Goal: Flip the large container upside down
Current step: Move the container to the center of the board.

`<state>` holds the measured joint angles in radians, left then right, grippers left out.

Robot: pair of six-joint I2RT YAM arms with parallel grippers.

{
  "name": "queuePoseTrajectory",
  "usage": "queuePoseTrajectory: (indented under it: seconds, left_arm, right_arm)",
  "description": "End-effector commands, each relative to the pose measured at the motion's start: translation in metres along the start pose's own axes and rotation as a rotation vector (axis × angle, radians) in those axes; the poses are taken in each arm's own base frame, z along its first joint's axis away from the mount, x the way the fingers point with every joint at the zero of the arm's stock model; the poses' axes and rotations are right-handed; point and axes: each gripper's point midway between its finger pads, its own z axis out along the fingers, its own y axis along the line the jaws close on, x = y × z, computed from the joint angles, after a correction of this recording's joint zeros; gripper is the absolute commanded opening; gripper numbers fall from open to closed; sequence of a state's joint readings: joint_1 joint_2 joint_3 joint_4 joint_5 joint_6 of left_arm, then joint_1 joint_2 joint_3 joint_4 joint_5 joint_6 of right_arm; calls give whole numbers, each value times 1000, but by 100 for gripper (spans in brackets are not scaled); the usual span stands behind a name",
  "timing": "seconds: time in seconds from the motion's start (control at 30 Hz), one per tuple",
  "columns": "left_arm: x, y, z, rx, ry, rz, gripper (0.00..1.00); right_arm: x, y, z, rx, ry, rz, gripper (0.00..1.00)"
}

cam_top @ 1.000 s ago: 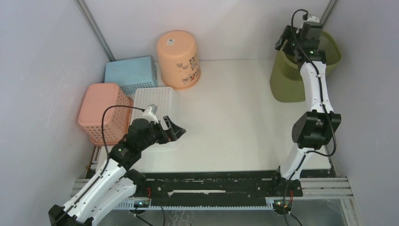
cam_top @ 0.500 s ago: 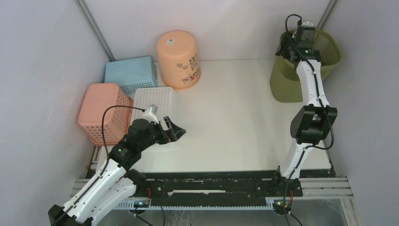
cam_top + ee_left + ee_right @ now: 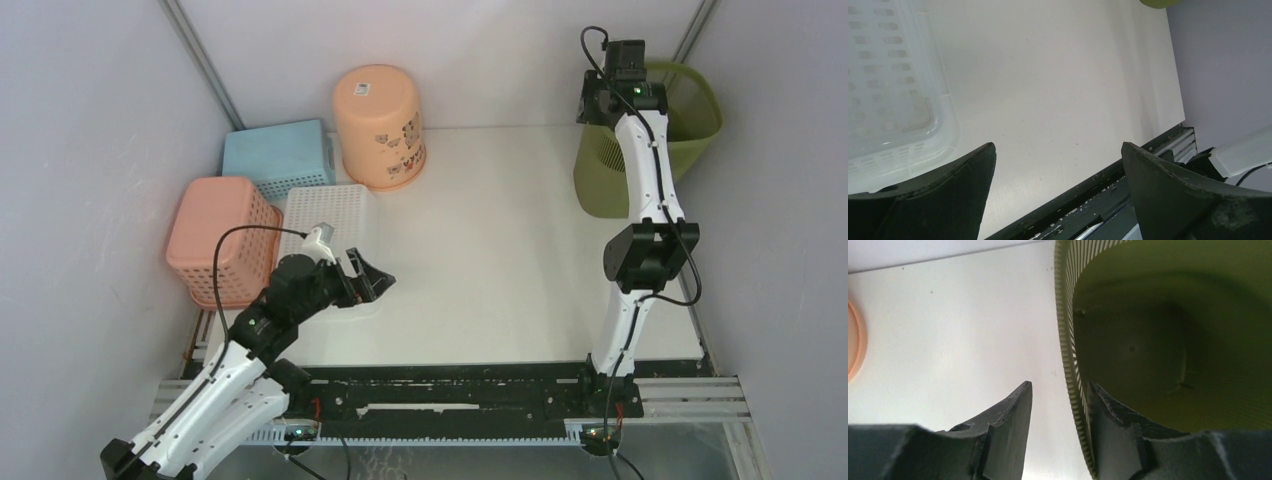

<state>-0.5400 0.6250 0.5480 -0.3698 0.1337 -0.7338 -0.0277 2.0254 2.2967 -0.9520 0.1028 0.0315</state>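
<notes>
container [image 3: 606, 178], big and olive-green, upright at the far right corner of the table [image 3: 480, 230], mouth up, slatted band round the top, solid below. right gripper [image 3: 1060, 387] down on the rim, on the side facing the middle of the table, straddling the wall: one finger outside, one inside, jaws partly spread with the rim between them, inner finger close against the slats, sliver of table showing on the outer side. left gripper [image 3: 1058, 146] well apart, low over the near left of the table, jaws spread wide, just beside the near corner of the white tray [image 3: 893, 75]. farther back on the left: pink basket [image 3: 215, 235], blue basket [image 3: 275, 150], peach bucket [image 3: 378, 125] with closed end up.
</notes>
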Motion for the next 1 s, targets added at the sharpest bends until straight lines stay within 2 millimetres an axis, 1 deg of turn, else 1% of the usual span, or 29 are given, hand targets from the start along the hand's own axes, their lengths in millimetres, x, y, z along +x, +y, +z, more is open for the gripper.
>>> queuePoseTrajectory:
  seconds: [0.0,0.07,0.23,0.3,0.33,0.4,0.43,0.5,0.63,0.77,0.9,0.97]
  left_arm:
    - [-11,-17,-10,52,-45,13,100]
    - [-10,-17,-12,53,-49,12,100]
    - [-7,-16,-15,54,-50,9,100]
    - [-7,-16,-17,54,-54,10,100]
    - [-7,-16,-18,56,-57,11,100]
    - [-7,-15,-18,52,-59,11,100]
    - [-7,-15,-18,53,-59,11,100]
    - [-6,-15,-18,52,-58,9,100]
    - [-6,-15,-18,58,-61,9,100]
    - [-5,-15,-19,60,-65,8,100]
    - [-2,-12,-19,58,-63,4,100]
    - [-1,-11,-18,59,-62,2,100]
  right_arm:
    - [28,-7,3,41,127,-29,49]
    - [34,-6,6,42,147,-28,43]
    - [41,0,12,16,174,-9,38]
    - [43,-1,14,20,181,-9,30]
    - [43,0,13,19,181,-7,22]
    - [41,2,8,14,174,0,4]
    - [38,6,5,5,165,0,0]
    - [33,15,-4,-19,144,-7,0]
    - [23,48,-29,-84,91,-41,0]
    - [28,82,-57,-157,74,-66,0]
    - [45,123,-89,-222,67,-137,0]
    - [61,143,-102,-246,82,-182,0]
